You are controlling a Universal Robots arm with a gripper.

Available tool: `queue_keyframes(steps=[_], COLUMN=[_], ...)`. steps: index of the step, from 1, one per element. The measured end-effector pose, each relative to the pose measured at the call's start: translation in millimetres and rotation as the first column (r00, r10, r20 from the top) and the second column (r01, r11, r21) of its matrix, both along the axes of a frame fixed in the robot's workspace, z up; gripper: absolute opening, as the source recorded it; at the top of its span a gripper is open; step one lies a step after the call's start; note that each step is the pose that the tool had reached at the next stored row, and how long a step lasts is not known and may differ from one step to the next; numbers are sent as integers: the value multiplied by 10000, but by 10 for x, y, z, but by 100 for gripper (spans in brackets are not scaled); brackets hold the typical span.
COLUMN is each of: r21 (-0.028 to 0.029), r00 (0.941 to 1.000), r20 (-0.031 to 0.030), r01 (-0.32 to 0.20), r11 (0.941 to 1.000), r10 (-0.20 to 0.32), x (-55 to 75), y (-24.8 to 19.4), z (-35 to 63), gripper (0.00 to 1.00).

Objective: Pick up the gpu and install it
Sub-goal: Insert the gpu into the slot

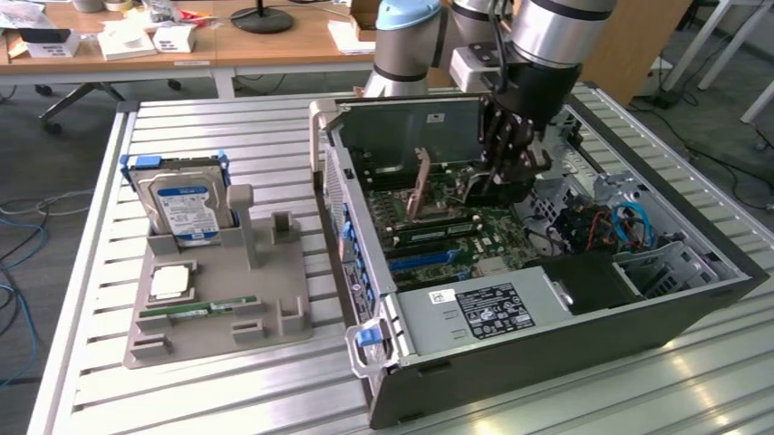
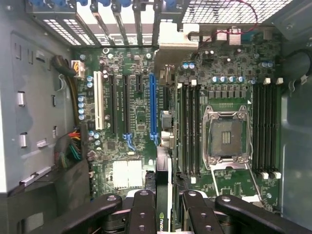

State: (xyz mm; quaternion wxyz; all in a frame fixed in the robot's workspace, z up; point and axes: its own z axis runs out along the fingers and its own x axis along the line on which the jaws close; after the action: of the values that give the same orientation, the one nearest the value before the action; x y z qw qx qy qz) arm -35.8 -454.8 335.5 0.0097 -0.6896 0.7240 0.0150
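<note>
Inside the open computer case (image 1: 581,335) on the bench (image 1: 242,127), your gripper (image 1: 506,168) has its jaws clamped on the gpu (image 2: 163,195), held edge-down over the motherboard. Its long axis runs parallel to the blue slot (image 2: 153,105), seemingly just beside it.

You have even, bright room light in the exterior view, with glare on the table (image 1: 701,381) at 5 o'clock (mild). In the wrist view the vent grille (image 2: 229,12) burns white; the gpu (image 2: 164,195) lies in shade.
</note>
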Motion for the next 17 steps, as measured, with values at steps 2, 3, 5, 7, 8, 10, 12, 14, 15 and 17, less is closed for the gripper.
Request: queue_keyframes(steps=[2, 3, 5, 7, 8, 10, 12, 14, 15, 17], r21=[0, 0, 0, 1, 1, 0, 2, 1, 0, 0], r00=[10000, 10000, 10000, 10000, 10000, 10000, 10000, 10000, 10000, 10000], r20=[1, 0, 0, 0, 0, 1, 1, 0, 0, 0], r01=[1, 1, 1, 0, 1, 1, 1, 0, 0, 0], r11=[10000, 10000, 10000, 10000, 10000, 10000, 10000, 10000, 10000, 10000], r10=[-1, -1, -1, 0, -1, -1, -1, 0, 0, 0], x=[-4, -6, -7, -7, -7, -7, -7, -7, -7, -7], y=[-19, -27, -32, -32, -32, -32, -33, -32, -32, -32], z=[0, 0, 0, 0, 0, -1, -16, -38, -50, -75], gripper=[26, 26, 26, 26, 26, 26, 26, 26, 26, 26])
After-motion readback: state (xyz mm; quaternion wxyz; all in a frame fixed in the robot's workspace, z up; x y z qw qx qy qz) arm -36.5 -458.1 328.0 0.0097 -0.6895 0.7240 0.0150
